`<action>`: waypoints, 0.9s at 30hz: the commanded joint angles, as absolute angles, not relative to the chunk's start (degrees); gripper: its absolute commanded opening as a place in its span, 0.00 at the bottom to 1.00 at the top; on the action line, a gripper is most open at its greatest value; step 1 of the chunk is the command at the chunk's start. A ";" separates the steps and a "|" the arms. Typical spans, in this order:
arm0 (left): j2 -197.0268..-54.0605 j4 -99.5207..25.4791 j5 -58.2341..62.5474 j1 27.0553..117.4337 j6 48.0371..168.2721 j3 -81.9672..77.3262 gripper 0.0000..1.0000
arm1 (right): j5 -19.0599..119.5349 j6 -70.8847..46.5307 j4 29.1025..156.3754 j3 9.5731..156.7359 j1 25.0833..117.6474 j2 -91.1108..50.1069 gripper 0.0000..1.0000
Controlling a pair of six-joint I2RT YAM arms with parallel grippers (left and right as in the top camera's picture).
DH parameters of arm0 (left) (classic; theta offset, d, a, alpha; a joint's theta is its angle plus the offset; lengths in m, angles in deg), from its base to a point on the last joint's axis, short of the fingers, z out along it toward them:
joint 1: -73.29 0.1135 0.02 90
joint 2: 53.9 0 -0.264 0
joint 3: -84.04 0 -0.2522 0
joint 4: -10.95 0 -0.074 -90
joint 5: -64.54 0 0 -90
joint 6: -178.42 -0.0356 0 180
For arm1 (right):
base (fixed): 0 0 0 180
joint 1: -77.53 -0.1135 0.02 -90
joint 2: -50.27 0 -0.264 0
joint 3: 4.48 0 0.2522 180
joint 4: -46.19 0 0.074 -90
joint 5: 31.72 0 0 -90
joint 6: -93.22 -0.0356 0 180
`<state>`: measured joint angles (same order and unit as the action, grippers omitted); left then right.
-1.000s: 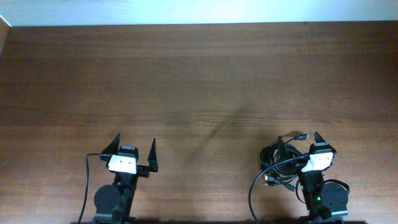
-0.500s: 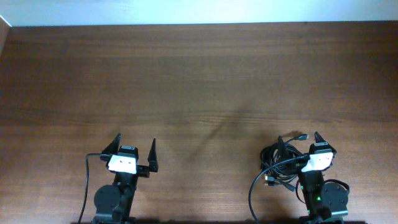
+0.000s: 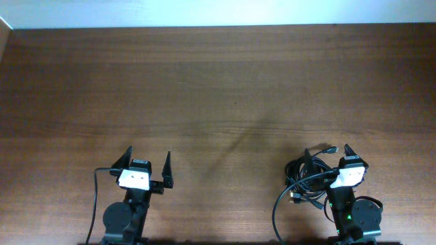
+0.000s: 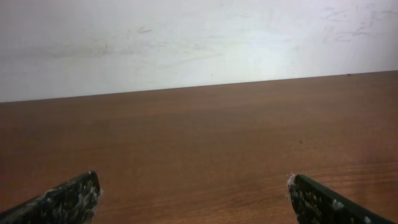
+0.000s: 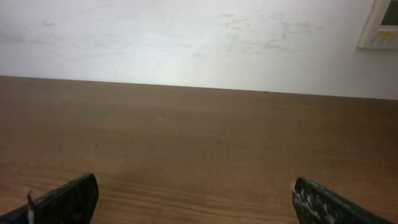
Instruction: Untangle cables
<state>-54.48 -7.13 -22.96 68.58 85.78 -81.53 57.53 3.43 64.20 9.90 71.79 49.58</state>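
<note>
The cables (image 3: 304, 180) are thin black cords bunched in a knot at the near right of the wooden table, against the left side of my right arm. One plug end (image 3: 332, 148) pokes out at the far side, and one loop (image 3: 275, 211) trails toward the near edge. My right gripper (image 3: 327, 155) is open right over the far side of the bunch; its wrist view (image 5: 194, 186) shows only bare wood between the fingers. My left gripper (image 3: 148, 158) is open and empty at the near left, far from the cables, and its wrist view (image 4: 193, 186) shows bare wood.
The brown table (image 3: 218, 88) runs to a white wall (image 3: 218, 12) at the far edge. A thicker black wire (image 3: 95, 197) hangs by the left arm's base. A small wall panel (image 5: 380, 23) shows at the upper right.
</note>
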 commanded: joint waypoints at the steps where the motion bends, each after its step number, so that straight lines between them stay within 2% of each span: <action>1: -54.24 -7.46 -23.37 68.56 84.87 -81.66 0.99 | 57.42 3.45 64.51 9.60 71.59 50.06 0.99; 27: -54.72 -8.29 -23.37 68.56 86.75 -81.29 0.99 | 57.42 3.43 64.51 9.60 71.59 50.06 0.99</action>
<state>-54.48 -7.13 -22.96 68.58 85.85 -81.51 57.50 3.41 64.23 9.90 71.79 49.58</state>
